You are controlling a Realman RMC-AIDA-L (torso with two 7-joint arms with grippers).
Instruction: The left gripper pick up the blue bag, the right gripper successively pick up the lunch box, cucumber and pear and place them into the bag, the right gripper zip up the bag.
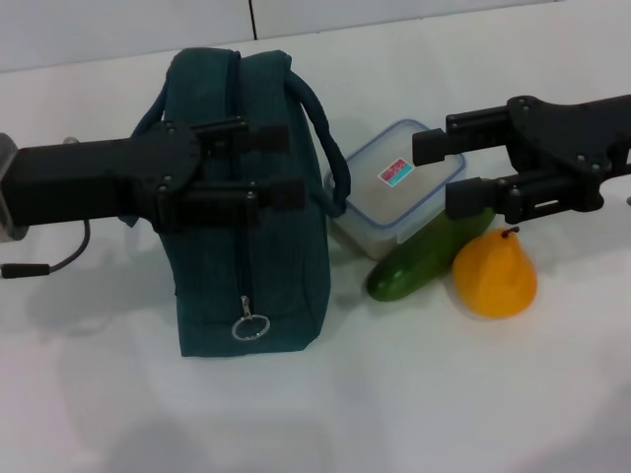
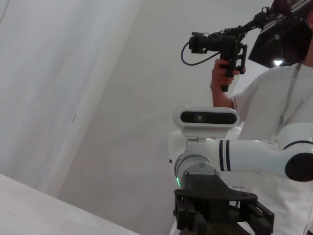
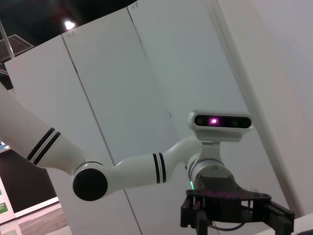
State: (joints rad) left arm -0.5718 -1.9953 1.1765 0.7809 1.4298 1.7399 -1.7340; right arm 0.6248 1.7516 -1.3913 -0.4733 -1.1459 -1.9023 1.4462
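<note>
The blue bag stands on the white table at centre left, its zipper ring pull hanging at the near end and one rope handle arching to its right. My left gripper reaches in from the left over the bag's top, open, with its fingers spread across the fabric. To the right lie the lunch box, the cucumber and the pear, close together. My right gripper hovers open over the lunch box's right edge and the cucumber's far end. Neither wrist view shows any of these things.
The table's far edge meets a white wall. A cable trails by my left arm. The left wrist view shows my right arm and a person holding a camera. The right wrist view shows my left arm against white panels.
</note>
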